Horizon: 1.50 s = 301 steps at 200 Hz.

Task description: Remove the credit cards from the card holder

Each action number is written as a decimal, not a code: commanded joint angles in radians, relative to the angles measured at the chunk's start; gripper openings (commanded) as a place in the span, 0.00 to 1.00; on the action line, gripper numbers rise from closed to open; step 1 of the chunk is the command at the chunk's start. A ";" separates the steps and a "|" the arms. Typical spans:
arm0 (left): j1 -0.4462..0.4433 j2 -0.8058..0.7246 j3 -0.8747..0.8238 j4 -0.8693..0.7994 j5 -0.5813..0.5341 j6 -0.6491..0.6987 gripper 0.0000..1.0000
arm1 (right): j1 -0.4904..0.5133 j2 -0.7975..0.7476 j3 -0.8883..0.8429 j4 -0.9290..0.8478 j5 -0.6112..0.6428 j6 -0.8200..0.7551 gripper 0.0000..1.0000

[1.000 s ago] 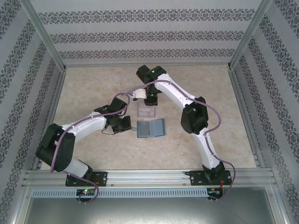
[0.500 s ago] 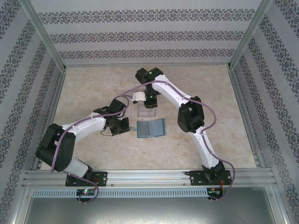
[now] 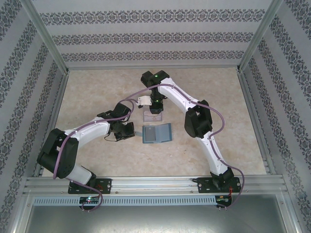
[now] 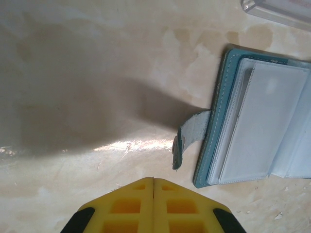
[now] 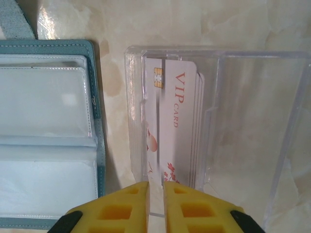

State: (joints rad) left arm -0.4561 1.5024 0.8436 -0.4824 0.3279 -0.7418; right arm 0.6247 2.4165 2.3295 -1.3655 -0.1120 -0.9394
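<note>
In one tray (image 5: 248, 121): stacked credit cards (image 5: 180, 131) | one card holder (image 5: 48, 111) | left gripper (image 4: 153, 180) closed | right gripper (image 5: 156, 185) ajar

Blue card holder (image 3: 157, 133) lying open on the tan table (image 3: 97, 92), clear tray (image 3: 151, 117) just on its far side, right gripper (image 3: 155, 109) over the tray, left gripper (image 3: 133, 131) close by on the holder's left

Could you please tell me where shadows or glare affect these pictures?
Left wrist: a broad shadow darkens the table left of the card holder, with a bright glare streak below it. Right wrist: reflections whiten the walls of the clear tray, yet the credit cards read sharply. Top external: even light.
</note>
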 commanded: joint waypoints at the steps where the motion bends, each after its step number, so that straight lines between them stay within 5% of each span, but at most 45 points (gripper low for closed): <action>1: 0.013 -0.019 -0.003 -0.009 -0.001 -0.002 0.00 | 0.007 -0.013 0.030 -0.027 0.015 0.010 0.16; 74: 0.014 0.014 0.031 0.003 0.028 0.013 0.00 | 0.007 -0.116 -0.092 0.082 0.014 0.151 0.17; 108: 0.014 0.033 0.042 0.019 0.041 0.018 0.00 | 0.009 -0.176 -0.186 0.202 0.049 0.396 0.12; 167: 0.013 0.071 0.068 0.035 0.067 0.023 0.00 | 0.016 -0.439 -0.594 0.553 0.041 0.764 0.14; 242: 0.001 0.119 0.129 0.041 0.090 0.029 0.00 | 0.012 -0.598 -0.875 0.742 -0.063 1.203 0.07; 301: -0.017 0.088 0.162 0.005 0.089 0.030 0.00 | 0.034 -0.672 -1.051 0.870 -0.143 1.405 0.00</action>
State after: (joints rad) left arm -0.4591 1.6176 0.9733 -0.4595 0.4171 -0.7364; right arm 0.6384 1.7924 1.3270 -0.5682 -0.2104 0.3294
